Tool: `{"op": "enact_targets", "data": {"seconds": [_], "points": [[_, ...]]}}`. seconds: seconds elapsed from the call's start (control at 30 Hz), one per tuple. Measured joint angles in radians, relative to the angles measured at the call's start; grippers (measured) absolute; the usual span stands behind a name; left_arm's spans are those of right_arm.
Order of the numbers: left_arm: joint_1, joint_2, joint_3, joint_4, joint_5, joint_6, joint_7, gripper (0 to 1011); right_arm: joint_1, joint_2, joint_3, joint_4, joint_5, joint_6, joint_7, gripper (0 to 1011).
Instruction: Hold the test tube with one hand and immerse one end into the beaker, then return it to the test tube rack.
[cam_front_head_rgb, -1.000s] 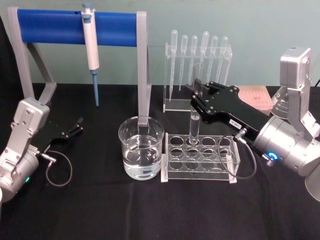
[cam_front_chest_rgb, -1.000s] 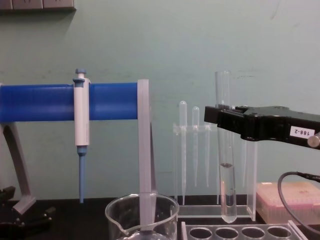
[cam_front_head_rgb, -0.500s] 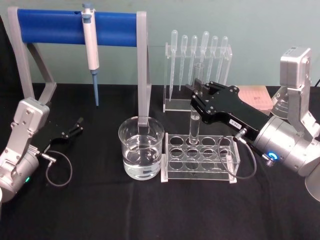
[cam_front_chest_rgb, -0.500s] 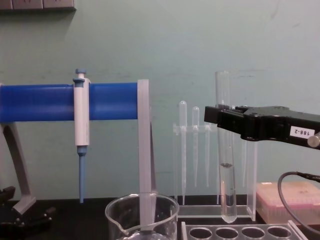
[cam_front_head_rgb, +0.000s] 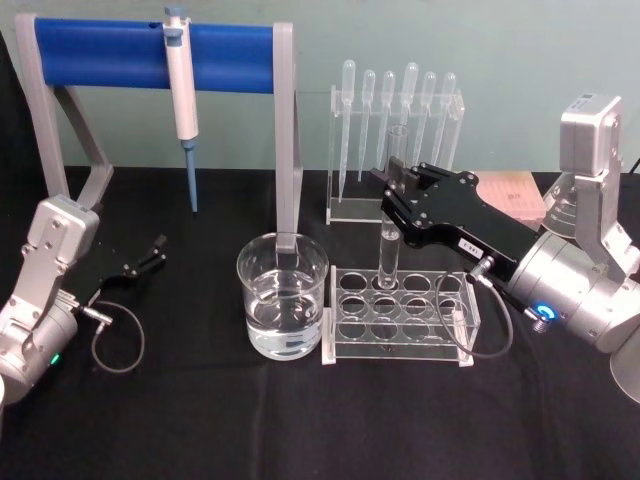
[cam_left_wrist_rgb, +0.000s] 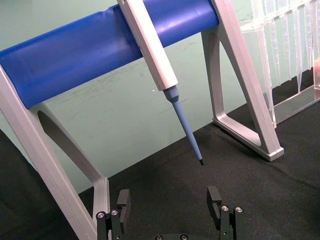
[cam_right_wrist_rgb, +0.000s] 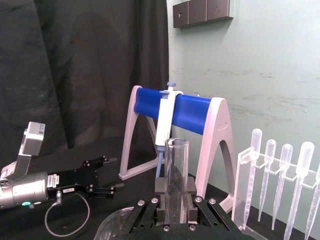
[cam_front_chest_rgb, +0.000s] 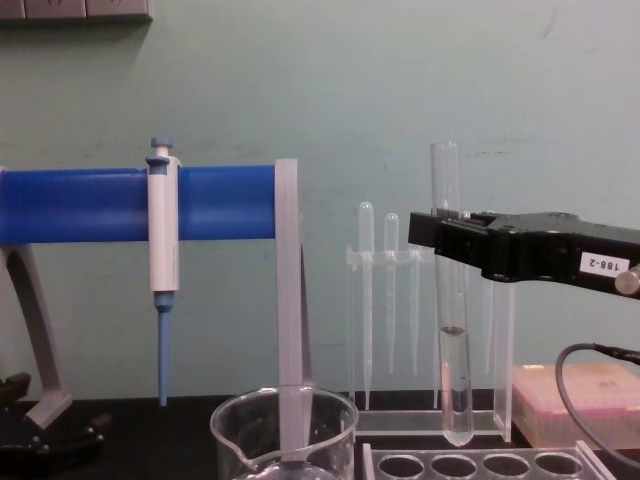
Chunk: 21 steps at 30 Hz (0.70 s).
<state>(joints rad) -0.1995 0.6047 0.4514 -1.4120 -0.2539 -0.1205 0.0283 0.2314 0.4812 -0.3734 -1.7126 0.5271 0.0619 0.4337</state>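
The test tube (cam_front_chest_rgb: 451, 300) stands upright in the air, its round bottom just above the top plate of the clear test tube rack (cam_front_head_rgb: 398, 343). It hangs over the rack's back row and is not seated in any hole. A little clear liquid fills its lower part, and its rimmed mouth points straight up.

The right gripper (cam_front_chest_rgb: 443, 233) holds it, reaching in over the rack from the rack's right. Its black fingers are pinched on the glass in its upper part, one on each side. In the right wrist view the tube (cam_right_wrist_rgb: 176, 175) rises from between the closed pads (cam_right_wrist_rgb: 161, 192). A white label sits on the gripper's black body.

The beaker (cam_front_head_rgb: 283, 300) stands just beside the rack's left end, close to touching it. It is about half full of clear liquid, and the tube is well clear of it.

Behind the rack a clear holder (cam_front_head_rgb: 345, 205) carries a row of thin plastic pipettes (cam_front_head_rgb: 409, 95) hanging tip down. A pink box (cam_front_head_rgb: 515, 195) lies behind the rack to the right.

Behind the beaker, to the rack's left, stands a grey frame with a blue bar (cam_front_head_rgb: 110, 55). A white-and-blue micropipette (cam_front_head_rgb: 181, 90) hangs from the bar.

The left gripper (cam_front_head_rgb: 155, 250) rests low on the black table (cam_front_head_rgb: 200, 420), well apart from the rack on the far side of the beaker. Its fingers (cam_left_wrist_rgb: 215, 197) are spread wide with nothing between them.
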Motion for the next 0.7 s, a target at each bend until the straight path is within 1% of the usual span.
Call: {"op": "enact_targets", "data": {"seconds": [0.7], "points": [[0.0, 0.0, 0.0, 0.0, 0.0, 0.0, 0.0, 1000, 0.0, 0.0, 0.0, 0.0, 0.0, 0.0, 0.0, 227]]}}
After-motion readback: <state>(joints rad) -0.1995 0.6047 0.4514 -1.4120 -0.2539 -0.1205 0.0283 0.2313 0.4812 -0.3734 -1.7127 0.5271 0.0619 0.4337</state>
